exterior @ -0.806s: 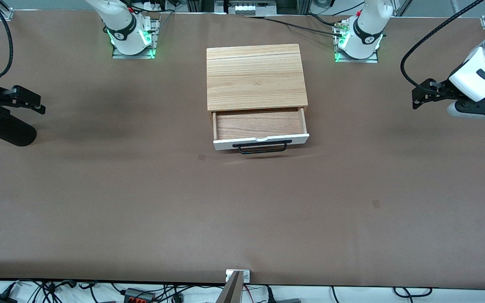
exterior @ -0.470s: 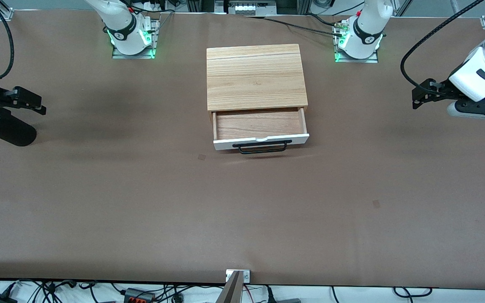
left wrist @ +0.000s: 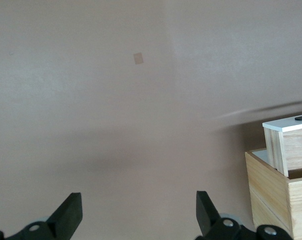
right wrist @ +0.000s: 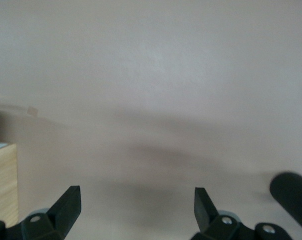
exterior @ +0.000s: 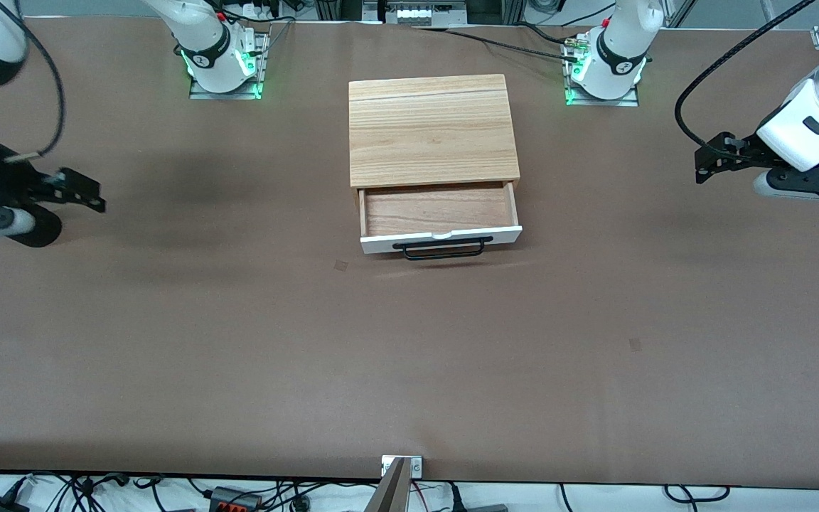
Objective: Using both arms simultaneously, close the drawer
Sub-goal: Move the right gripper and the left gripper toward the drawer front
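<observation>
The drawer [exterior: 440, 238] stands pulled out of its light-wood box [exterior: 433, 129] in the middle of the table; its white front with the black bar handle [exterior: 443, 247] faces the front camera. Its inside is empty. The drawer's corner also shows in the left wrist view [left wrist: 286, 138]. My left gripper [exterior: 699, 165] is open and empty, in the air over the left arm's end of the table. My right gripper [exterior: 97, 198] is open and empty over the right arm's end. Both are well apart from the drawer.
The brown table [exterior: 409, 341] bears small square marks [exterior: 340, 265] near the drawer and toward the front [exterior: 635, 345]. The arm bases [exterior: 219, 60] [exterior: 605, 67] stand at the table's back edge. A metal bracket [exterior: 401, 466] sits at the front edge.
My right gripper has moved toward the drawer and its arm has swung in. My left gripper has barely shifted. The drawer has not moved.
</observation>
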You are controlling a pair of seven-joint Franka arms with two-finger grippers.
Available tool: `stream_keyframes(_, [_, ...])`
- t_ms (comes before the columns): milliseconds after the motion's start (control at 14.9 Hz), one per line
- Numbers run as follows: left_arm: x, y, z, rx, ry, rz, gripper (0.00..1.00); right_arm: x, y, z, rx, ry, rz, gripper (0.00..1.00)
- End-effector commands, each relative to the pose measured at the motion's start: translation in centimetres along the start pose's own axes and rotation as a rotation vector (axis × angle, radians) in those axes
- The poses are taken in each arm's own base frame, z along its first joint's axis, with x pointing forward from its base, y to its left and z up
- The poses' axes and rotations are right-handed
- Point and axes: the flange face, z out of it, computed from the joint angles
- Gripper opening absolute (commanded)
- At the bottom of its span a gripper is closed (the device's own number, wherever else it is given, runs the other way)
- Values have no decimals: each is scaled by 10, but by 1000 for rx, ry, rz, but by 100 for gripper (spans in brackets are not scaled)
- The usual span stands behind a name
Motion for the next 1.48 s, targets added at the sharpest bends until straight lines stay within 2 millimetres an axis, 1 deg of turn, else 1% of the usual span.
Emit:
stream_keyframes(0, [4,2,-1,-14,-20,-1,100,32,-27,27,1,52,-48,100])
stream_keyframes(134, [7,5,4,-16,-33,6,100,52,-53,46,-7,94,-77,100])
stream_keyframes(201, [11,5,12,-18,-49,9,100,59,-66,52,-10,122,-96,100])
stream_keyframes(269, [13,6,20,-19,-71,11,100,64,-68,57,-12,137,-99,100])
stream_keyframes(336, [11,6,23,-21,-97,15,100,68,-69,67,-11,133,-101,100])
stream_keyframes(403, [9,8,26,-33,-122,19,100,74,-71,71,10,135,-98,100])
stream_keyframes(470, [10,11,32,-88,-140,16,100,79,-75,80,86,129,-69,100])
stream_keyframes(537, [15,10,43,-156,-160,3,100,82,-80,90,165,125,-31,100])
stream_keyframes(672, [20,16,55,-274,-191,-8,100,92,-89,119,295,107,27,100])
stream_keyframes(806, [27,24,71,-360,-217,-13,100,103,-101,137,402,146,79,100])
stream_keyframes(873, [33,31,80,-431,-231,-19,100,108,-116,153,431,145,97,100])
stream_keyframes(940, [39,30,88,-509,-238,-29,100,114,-133,171,448,159,108,100])
stream_keyframes(1007, [47,30,99,-572,-231,-21,100,122,-141,188,467,206,145,100])
stream_keyframes(1075, [55,31,109,-604,-201,6,100,128,-155,201,489,253,186,100])
stream_keyframes(1142, [65,31,123,-618,-166,37,100,130,-174,214,510,268,238,100])
stream_keyframes(1209, [72,36,137,-632,-139,45,100,133,-183,225,517,290,325,100])
stream_keyframes(1276, [78,40,153,-654,-104,31,100,136,-194,229,511,331,386,100])
stream_keyframes(1343, [83,50,167,-674,-78,15,100,137,-202,237,501,367,419,100])
stream_keyframes(1410, [87,65,177,-685,-49,9,100,136,-209,244,495,363,411,100])
